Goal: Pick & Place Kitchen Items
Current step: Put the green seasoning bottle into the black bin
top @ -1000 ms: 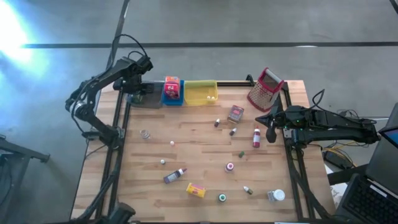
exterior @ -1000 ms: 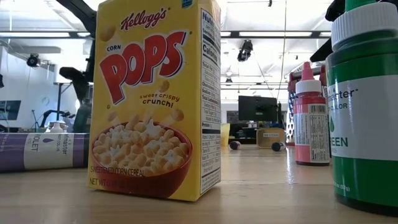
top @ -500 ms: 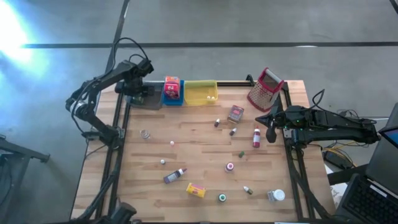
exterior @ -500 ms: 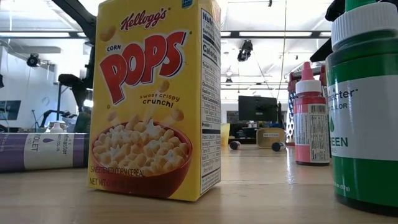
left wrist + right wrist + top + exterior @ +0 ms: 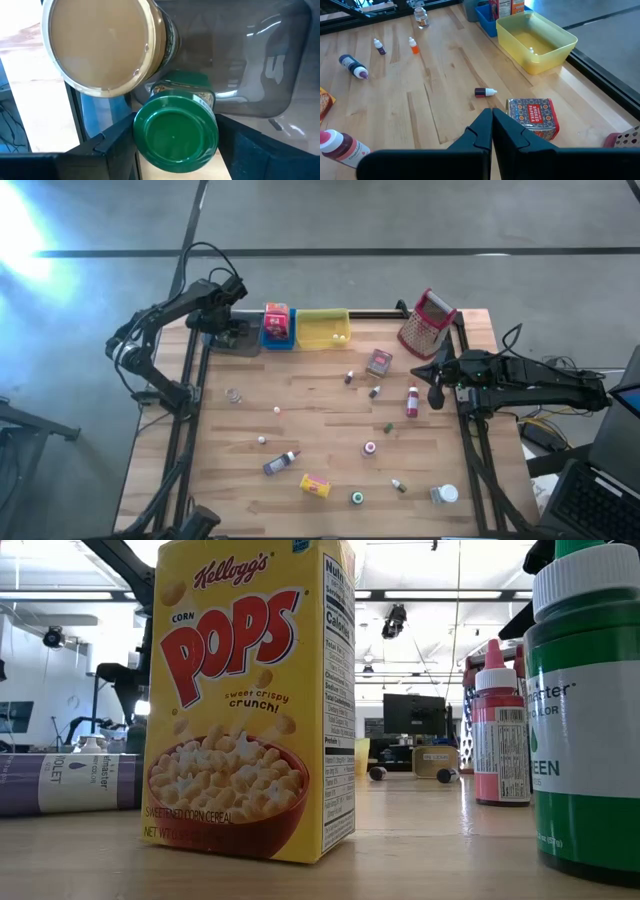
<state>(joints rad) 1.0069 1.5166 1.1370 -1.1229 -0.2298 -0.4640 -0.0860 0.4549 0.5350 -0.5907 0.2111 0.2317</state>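
We judge the small green-lidded spice jar (image 5: 176, 131), standing in the grey plastic tray (image 5: 260, 65) between the left gripper (image 5: 165, 150)'s parted fingers, light, rigid and slick, best held across its body, while the right gripper (image 5: 492, 120) waits pinched shut.

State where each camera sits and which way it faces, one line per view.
High: overhead, facing down; both arms, left gripper over the grey tray.
Low: tabletop level; Corn Pops box close.
Left wrist: looks into the grey tray; green-lidded jar.
Right wrist: past shut right gripper, across the table; yellow tray, shared with high.
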